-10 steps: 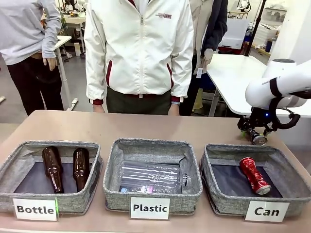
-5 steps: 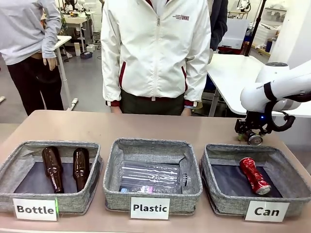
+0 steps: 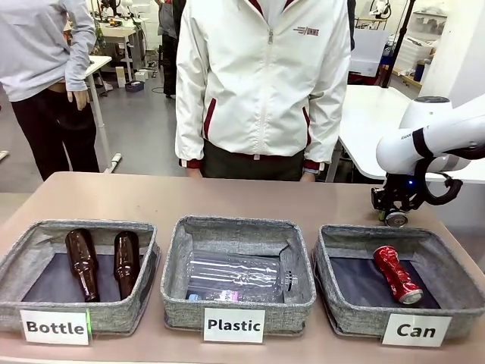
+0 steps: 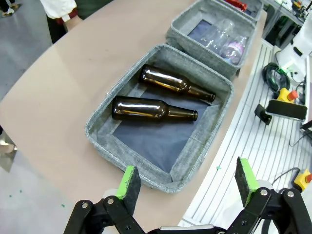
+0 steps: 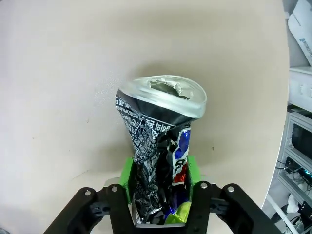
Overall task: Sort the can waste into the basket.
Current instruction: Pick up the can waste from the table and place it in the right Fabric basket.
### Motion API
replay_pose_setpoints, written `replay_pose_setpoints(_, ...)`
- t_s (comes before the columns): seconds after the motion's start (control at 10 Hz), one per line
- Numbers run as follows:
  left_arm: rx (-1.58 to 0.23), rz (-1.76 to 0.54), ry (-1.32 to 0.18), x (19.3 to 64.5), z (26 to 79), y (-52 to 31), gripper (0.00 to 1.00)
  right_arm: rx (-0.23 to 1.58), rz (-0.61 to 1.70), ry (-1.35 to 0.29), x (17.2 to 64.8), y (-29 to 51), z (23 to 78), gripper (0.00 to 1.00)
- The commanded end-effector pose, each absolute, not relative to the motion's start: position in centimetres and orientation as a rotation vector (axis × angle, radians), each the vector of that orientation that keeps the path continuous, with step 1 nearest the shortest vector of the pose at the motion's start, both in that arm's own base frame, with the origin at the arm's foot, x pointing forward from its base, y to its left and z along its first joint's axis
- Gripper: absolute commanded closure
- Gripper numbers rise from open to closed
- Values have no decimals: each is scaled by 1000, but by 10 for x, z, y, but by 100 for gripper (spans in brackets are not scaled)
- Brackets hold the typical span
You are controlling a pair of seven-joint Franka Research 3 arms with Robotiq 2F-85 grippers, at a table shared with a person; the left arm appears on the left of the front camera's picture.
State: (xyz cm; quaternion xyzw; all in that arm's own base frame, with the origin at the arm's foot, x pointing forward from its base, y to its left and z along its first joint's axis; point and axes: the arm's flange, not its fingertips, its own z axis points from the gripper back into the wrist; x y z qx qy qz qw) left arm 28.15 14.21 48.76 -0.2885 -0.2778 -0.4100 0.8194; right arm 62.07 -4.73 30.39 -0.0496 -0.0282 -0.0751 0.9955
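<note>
On the worktop three grey baskets stand in a row along the near edge. The one labelled "Can" sits at about 4 o'clock in the front view and holds a crushed red can lying on its dark lining, toward the right half. The middle one, the "Plastic" basket, holds a clear plastic bottle on its side. The "Bottle" basket at 8 o'clock holds two brown glass bottles lying side by side, necks toward the near edge.

The right pincer hangs at 3 o'clock, just beyond the far rim of the "Can" basket, above the worktop. Its green pads are clamped on a dented dark can with white and multicoloured print; in the right wrist view the can's silver end with the torn opening points away from the pincer toward 12 o'clock, over bare worktop. In the front view the silver end shows below the pincer.

The left pincer stands wide and empty, its pads well apart, above the near corner of the "Bottle" basket in the left wrist view.

A person in a white jacket stands at the far side at 12 o'clock
</note>
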Motion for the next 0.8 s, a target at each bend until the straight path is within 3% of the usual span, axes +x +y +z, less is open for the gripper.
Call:
replay_pose_setpoints(0.0, -615, -863, -583, 281, 489, 141, 0, -115, -164, -59, 619, -46, 304, 100)
replay_pose_setpoints(0.3, -615, -863, -583, 281, 489, 141, 0, -125, -174, -85, 613, -47, 315, 100)
replay_pose_setpoints(0.4, -615, -863, -583, 281, 489, 141, 0, -138, -160, -153, 597, -50, 349, 100)
replay_pose_setpoints(0.5, -615, -863, -583, 281, 489, 141, 0, -132, -84, -212, 575, -52, 394, 100)
replay_pose_setpoints(0.7, -615, -863, -583, 281, 489, 141, 0, -112, 313, -168, 519, -36, 466, 100)
